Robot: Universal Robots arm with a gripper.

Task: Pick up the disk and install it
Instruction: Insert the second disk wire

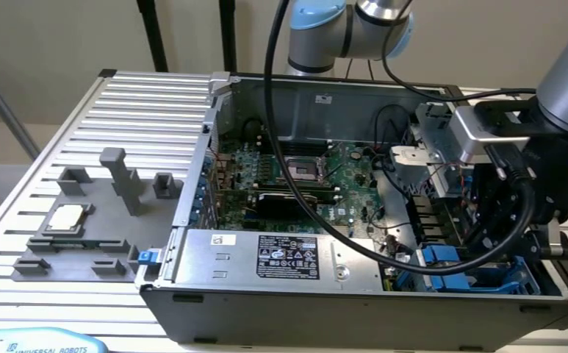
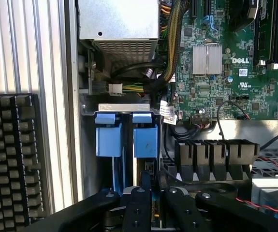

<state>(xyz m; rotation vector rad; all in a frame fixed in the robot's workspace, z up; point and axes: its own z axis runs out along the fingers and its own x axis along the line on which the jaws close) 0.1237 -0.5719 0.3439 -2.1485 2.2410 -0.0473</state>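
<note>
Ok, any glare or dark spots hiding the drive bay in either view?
Exterior view: even light, though the blue carriers sit in shade behind the arm's cables. Wrist view: blue carriers evenly lit, no glare; the slot between them is dark, and the gripper is a black mass with little detail.

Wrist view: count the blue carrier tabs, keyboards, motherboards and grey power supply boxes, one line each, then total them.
Blue carrier tabs: 2
Black keyboard: 1
Green motherboard: 1
Grey power supply box: 1
Total: 5
</note>
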